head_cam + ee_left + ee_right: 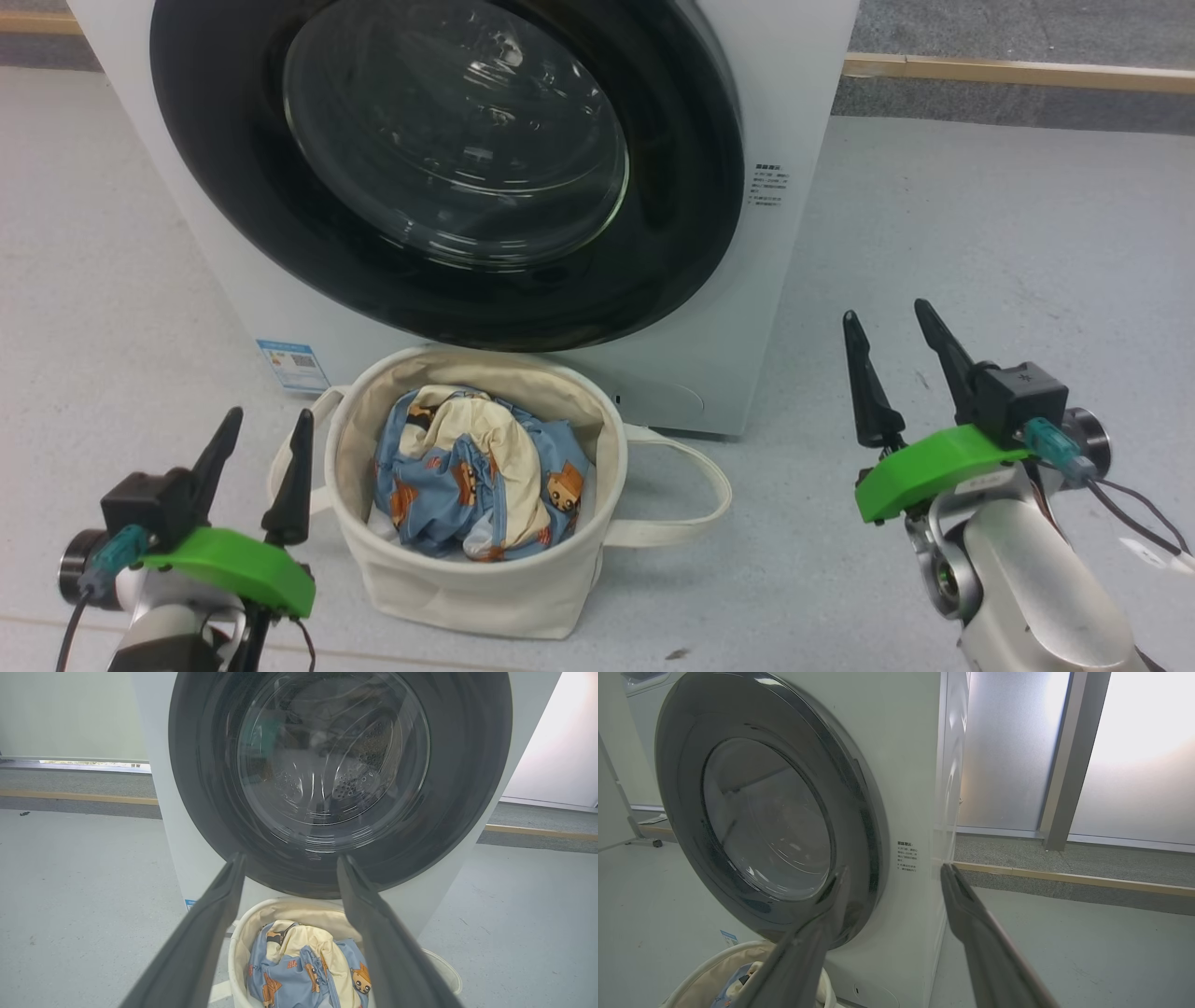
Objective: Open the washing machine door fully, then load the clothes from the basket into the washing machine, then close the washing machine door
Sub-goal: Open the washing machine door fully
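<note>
Nothing done yet, as far as the frames show. The washing machine door point(448, 168) sits shut and flush on the front of the washing machine point(794, 112), at 12 o'clock in the head view, and the steel drum looks empty through the glass in the left wrist view. The basket point(467, 579) stands on the floor point(980, 233) at 6 o'clock from the door, just in front of the machine's base, and the clothes point(476, 485) are bunched inside it, blue print with cream parts uppermost. So all three steps are left: open the door fully, move the clothes in, close it. Left gripper point(269, 415) is at 8 o'clock in the head view, just beside the basket's left handle point(280, 467) but apart from it, jaws spread wide, nothing between them. Right gripper point(885, 313) is at 4 o'clock, well apart from the basket and off the machine's right front corner, jaws also wide and empty. Judging by that, the first move is a door pull, and neither gripper touches the rim. Counts: one washing machine, one door, one basket with two loop handles, one bundle of clothes (can't tell how many pieces are in it), two grippers, one blue label point(292, 364) at 7 o'clock of the door, one block of small print point(771, 185) at 3 o'clock of it.
</note>
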Controlling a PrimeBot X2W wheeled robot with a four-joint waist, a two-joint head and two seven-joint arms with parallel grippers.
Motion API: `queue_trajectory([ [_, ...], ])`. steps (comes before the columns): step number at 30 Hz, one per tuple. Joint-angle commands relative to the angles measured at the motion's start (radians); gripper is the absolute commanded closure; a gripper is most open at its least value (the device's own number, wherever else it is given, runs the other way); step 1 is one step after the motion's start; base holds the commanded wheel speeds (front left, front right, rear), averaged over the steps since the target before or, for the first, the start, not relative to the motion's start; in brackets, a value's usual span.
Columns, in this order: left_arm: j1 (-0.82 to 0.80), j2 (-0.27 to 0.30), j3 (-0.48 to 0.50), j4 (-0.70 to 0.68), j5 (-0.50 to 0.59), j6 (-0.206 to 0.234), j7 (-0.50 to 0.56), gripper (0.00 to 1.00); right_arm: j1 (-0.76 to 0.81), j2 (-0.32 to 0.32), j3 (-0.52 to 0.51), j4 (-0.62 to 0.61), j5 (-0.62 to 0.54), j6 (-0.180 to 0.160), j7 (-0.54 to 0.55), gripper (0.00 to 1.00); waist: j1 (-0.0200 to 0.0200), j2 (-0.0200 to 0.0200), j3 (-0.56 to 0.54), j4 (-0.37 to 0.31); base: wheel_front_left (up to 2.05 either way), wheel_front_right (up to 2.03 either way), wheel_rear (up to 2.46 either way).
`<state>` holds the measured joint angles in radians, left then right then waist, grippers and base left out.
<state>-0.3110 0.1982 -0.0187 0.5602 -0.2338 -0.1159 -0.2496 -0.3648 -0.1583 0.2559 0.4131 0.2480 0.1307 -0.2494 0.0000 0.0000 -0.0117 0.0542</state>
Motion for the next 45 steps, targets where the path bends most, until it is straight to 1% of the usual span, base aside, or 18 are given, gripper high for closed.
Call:
queue_trajectory([
  [1, -0.041, 0.033, 0.037, -0.035, -0.006, -0.004, -0.012, 0.00, -0.034, 0.007, 0.012, -0.026, 0.006, 0.000, -0.012, 0.00, 0.0000, 0.0000, 0.001, 0.000, 0.00, 0.00, 0.00],
  [14, -0.026, 0.022, 0.052, -0.063, -0.017, -0.007, -0.012, 0.00, -0.034, 0.015, -0.014, -0.022, 0.013, 0.000, -0.012, 0.00, 0.0000, 0.0000, 0.013, 0.003, 0.00, 0.00, 0.00],
  [18, -0.023, 0.011, 0.082, -0.095, -0.029, 0.002, -0.012, 0.00, -0.035, 0.019, -0.024, -0.019, 0.013, 0.000, -0.012, 0.00, 0.0000, 0.0000, 0.026, 0.006, 0.00, 0.00, 0.00],
  [22, -0.011, -0.005, 0.105, -0.150, -0.021, 0.003, -0.012, 0.00, -0.041, 0.020, -0.046, -0.020, 0.009, 0.000, -0.012, 0.00, 0.0000, 0.0000, 0.052, 0.014, 0.00, 0.00, 0.00],
  [29, -0.009, -0.024, 0.139, -0.190, 0.006, 0.008, -0.012, 0.00, -0.057, 0.027, -0.092, -0.019, 0.005, 0.000, -0.012, 0.00, 0.0000, 0.0000, 0.095, 0.025, 0.00, 0.00, 0.00],
  [33, -0.017, -0.034, 0.152, -0.204, 0.026, 0.011, -0.012, 0.00, -0.077, 0.035, -0.129, -0.019, 0.035, 0.000, -0.012, 0.00, 0.0000, 0.0000, 0.122, 0.033, 0.00, 0.00, 0.00],
  [39, -0.034, -0.038, 0.145, -0.232, 0.046, -0.001, -0.012, 0.00, -0.126, 0.046, -0.207, -0.024, 0.084, 0.000, -0.012, 0.00, 0.0000, 0.0000, 0.181, 0.051, 0.00, 0.00, 0.00],
  [41, -0.037, -0.038, 0.146, -0.236, 0.048, -0.002, -0.012, 0.00, -0.137, 0.047, -0.218, -0.023, 0.094, 0.000, -0.012, 0.00, 0.0000, 0.0000, 0.191, 0.055, 0.00, 0.00, 0.00],
  [44, -0.047, -0.043, 0.148, -0.234, 0.052, -0.005, -0.012, 0.00, -0.179, 0.058, -0.267, -0.002, 0.175, 0.000, -0.012, 0.00, 0.0000, 0.0000, 0.220, 0.067, 0.00, 0.00, 0.00],
  [45, -0.050, -0.046, 0.147, -0.231, 0.051, -0.006, -0.012, 0.00, -0.195, 0.060, -0.282, 0.007, 0.202, 0.000, -0.012, 0.11, 0.0000, 0.0000, 0.228, 0.072, 0.00, 0.00, 0.00],
])
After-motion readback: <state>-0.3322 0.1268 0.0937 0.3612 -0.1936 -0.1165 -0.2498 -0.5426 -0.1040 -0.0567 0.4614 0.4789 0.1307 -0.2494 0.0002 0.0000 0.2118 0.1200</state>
